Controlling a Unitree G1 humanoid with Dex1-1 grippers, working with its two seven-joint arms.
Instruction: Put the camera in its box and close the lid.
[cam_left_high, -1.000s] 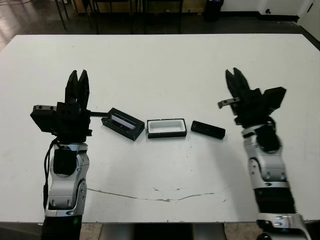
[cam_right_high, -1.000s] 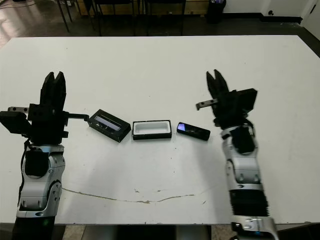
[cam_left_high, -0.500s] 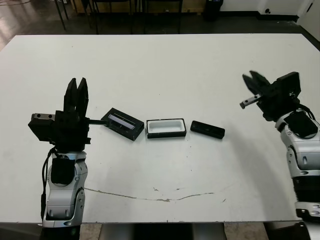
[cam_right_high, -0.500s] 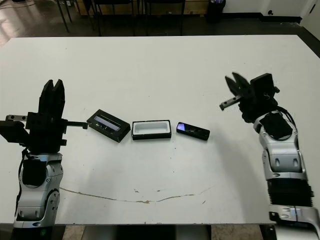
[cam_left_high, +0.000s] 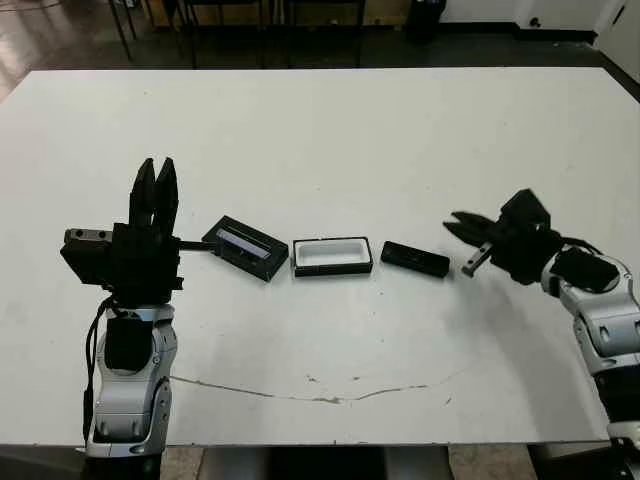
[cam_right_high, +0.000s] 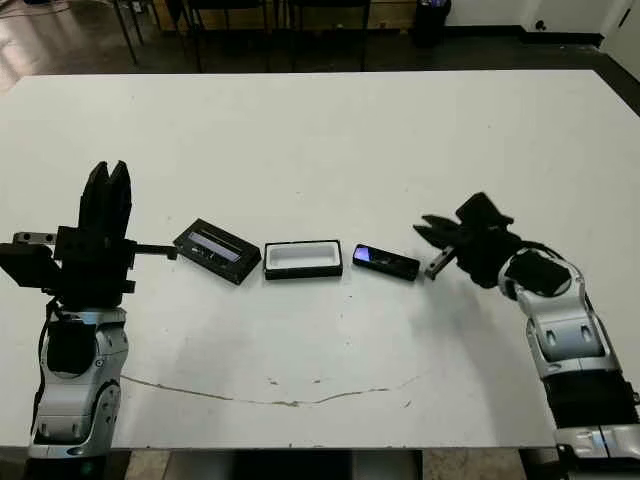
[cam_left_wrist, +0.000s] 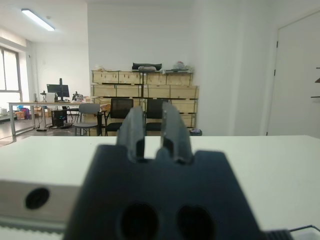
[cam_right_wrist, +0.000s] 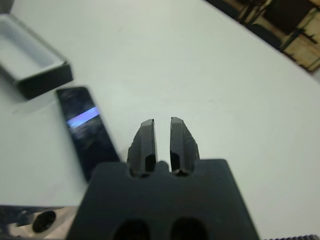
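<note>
On the white table (cam_left_high: 330, 140) three black pieces lie in a row: the lid (cam_left_high: 246, 247) at 9 o'clock of the box (cam_left_high: 333, 256), inner face up, and the camera (cam_left_high: 415, 259) at 3 o'clock of the box, flat with a bluish glint. The right gripper (cam_left_high: 452, 221) hovers low just past the camera's far end, at its 3 o'clock, fingers (cam_right_wrist: 146, 141) nearly together with only a thin gap, holding nothing. The left gripper (cam_left_high: 154, 178) points forward, tilted slightly up, at 9 o'clock of the lid, fingers close together, empty.
</note>
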